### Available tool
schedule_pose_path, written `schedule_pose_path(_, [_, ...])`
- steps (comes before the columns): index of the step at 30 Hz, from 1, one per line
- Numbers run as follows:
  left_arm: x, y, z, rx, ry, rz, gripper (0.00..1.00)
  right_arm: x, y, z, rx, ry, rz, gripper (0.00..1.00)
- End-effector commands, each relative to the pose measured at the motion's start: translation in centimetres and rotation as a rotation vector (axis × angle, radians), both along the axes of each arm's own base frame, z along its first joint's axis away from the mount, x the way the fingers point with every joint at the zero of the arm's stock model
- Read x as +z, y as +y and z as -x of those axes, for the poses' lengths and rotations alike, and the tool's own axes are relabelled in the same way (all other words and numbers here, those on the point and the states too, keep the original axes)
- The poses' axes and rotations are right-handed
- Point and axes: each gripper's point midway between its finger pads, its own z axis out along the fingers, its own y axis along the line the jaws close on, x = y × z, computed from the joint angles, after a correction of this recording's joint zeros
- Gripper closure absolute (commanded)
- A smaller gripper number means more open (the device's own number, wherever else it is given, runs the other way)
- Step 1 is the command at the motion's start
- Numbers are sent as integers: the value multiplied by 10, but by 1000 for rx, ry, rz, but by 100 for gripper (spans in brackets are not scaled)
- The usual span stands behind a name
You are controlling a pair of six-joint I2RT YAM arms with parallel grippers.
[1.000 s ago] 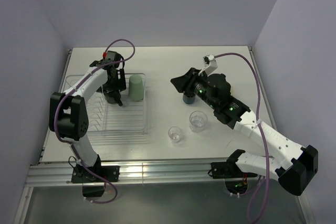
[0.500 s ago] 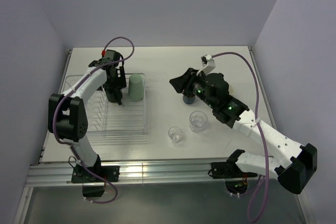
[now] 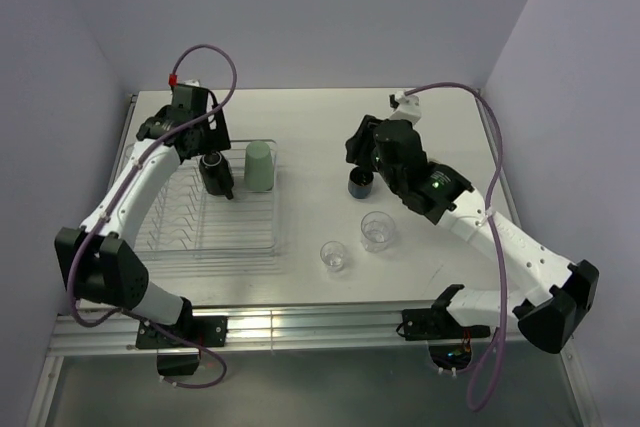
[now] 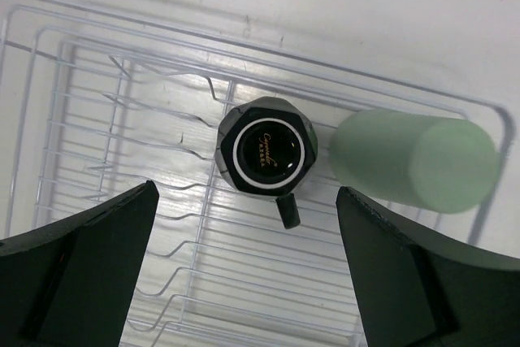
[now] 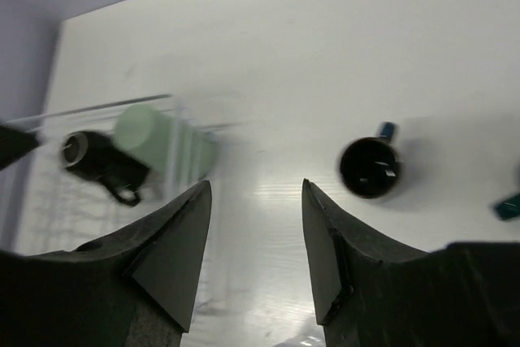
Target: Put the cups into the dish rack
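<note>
Two clear tumblers stand upright on the bare white desk (image 3: pixel 440 117), nearest the arm bases: the nearer tumbler (image 3: pixel 334 255) close to the front edge, the other tumbler (image 3: pixel 377 231) just beside it to the right, the two apart. To their left lies the dish rack (image 3: pixel 165 232), its long side along the desk's left edge; its near slots hold nothing. Just past the tumblers the navy mug (image 3: pixel 361 184) stands upright, mouth up, free of the rack, with open desk on every side and on to the far wall. The right tool (image 5: pixel 256 188) hangs above and just behind it, fingers parted and grasping nothing.

In the far part of the rack the black mug (image 4: pixel 267 149) sits upside down, handle toward the near side. Its base carries a white ring around a line of gold script, too small to read. The mint green tumbler (image 4: pixel 414 164), also inverted, stands close to the mug's right, at the rack's right rim. The left tool (image 3: pixel 196 133) hovers over the mug, released, its fingers (image 4: pixel 81 266) spread wide and well clear of it.
</note>
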Motion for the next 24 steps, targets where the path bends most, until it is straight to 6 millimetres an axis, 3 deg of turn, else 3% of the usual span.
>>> schedule_pose_path(1, [65,-1,0,9,-194,57,1,-10,-71,-10,-282,55,169,43])
schedule_pose_path(3, [79,-5,1,-6,-249,95,1,-21,-90,-13,-320,101,198,43])
schedule_pose_path(4, [88,-7,6,-15,-280,118,1,-25,-110,-18,-376,124,205,44])
schedule_pose_path(9, [113,-29,17,-109,-385,241,1,-58,-154,-29,-472,232,221,47])
schedule_pose_path(15, [122,-30,30,-138,-418,259,1,-88,-170,-47,-484,330,253,49])
schedule_pose_path(24, [112,-32,34,-151,-404,266,1,-130,-177,-56,-488,424,289,50])
